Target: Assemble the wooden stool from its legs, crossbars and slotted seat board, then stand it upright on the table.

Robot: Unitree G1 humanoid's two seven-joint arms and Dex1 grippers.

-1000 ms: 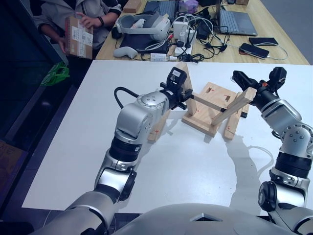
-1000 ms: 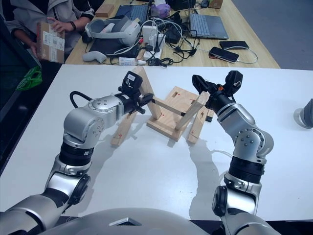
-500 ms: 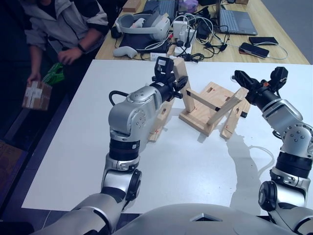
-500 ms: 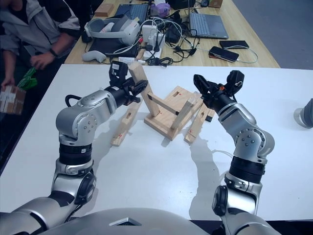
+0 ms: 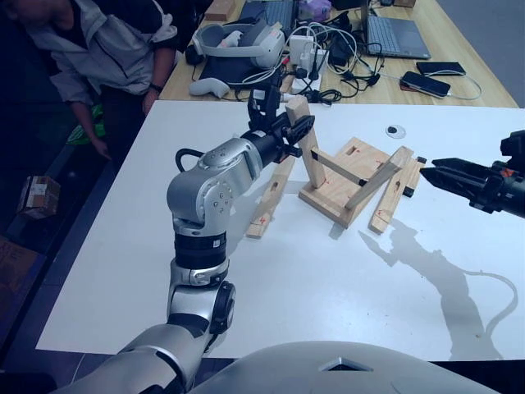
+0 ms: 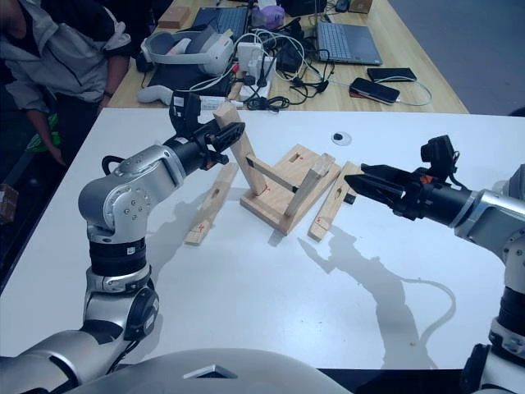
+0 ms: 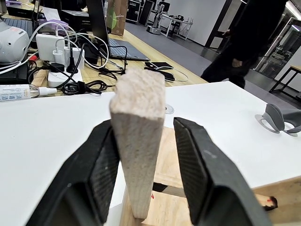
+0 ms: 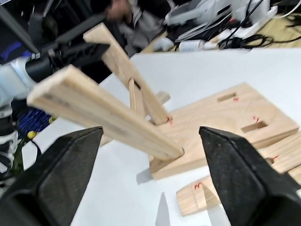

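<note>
left end effector (image 5: pixel 287 130) around leg (image 5: pixel 312 164) top | right end effector (image 5: pixel 435 167) spread, drawn back off other leg (image 5: pixel 379 176)

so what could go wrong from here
The left gripper is only around the top of one leg, while the right gripper is open, touching nothing: tilting that leg could drag or lift the board. The other leg leans, so the crossbar might slip out.

You have the slotted wooden seat board (image 5: pixel 365 156) mid-frame on the white table (image 5: pixel 328 279), with a tilted wooden leg (image 5: pixel 311 156) standing at its left end. A loose wooden leg (image 5: pixel 269 201) lies left of the board, and a second loose leg (image 5: pixel 392 201) lies right of it.
</note>
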